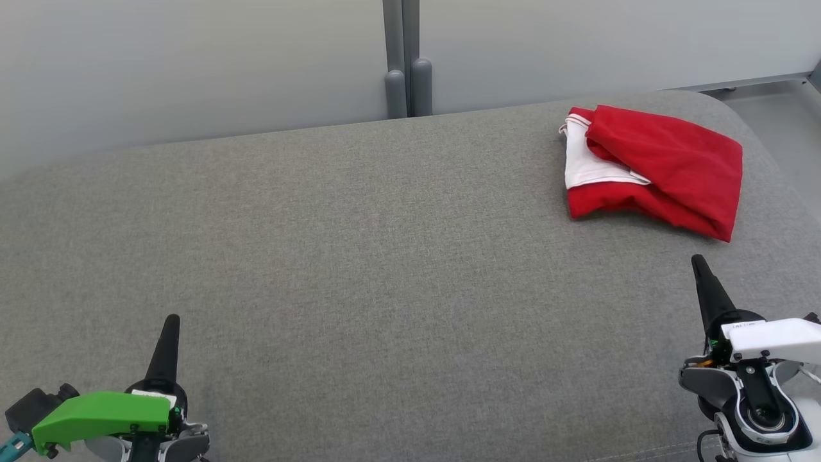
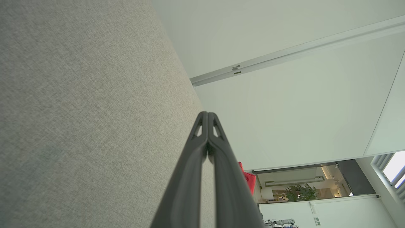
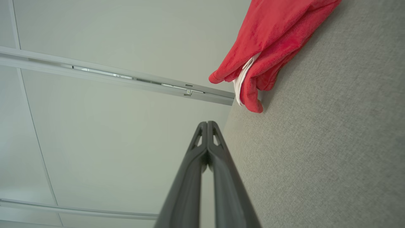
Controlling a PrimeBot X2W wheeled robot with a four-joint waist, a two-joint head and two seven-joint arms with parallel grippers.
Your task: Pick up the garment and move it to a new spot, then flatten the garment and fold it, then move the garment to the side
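I note the bundled red-and-white garment [image 1: 660, 173] at the grey cushion's [image 1: 385, 269] far right, inner layers hidden, cut off by the right wrist view's top edge, while left gripper [image 1: 171, 319] and right gripper [image 1: 698, 260] hover pressed together, empty, apart from it.

left gripper [image 1: 172, 323]: two long, dark, tapering fingers, small triangular slots near the tips | left wrist: bright green angular plastic cover [image 1: 102, 416] with dark screws, teal tab [image 1: 14, 443] | right gripper [image 1: 699, 263]: matching dark fingers | right wrist: white shell [image 1: 779, 337], grey-and-black ringed joint [image 1: 763, 417], thin black cable [image 1: 704, 443]
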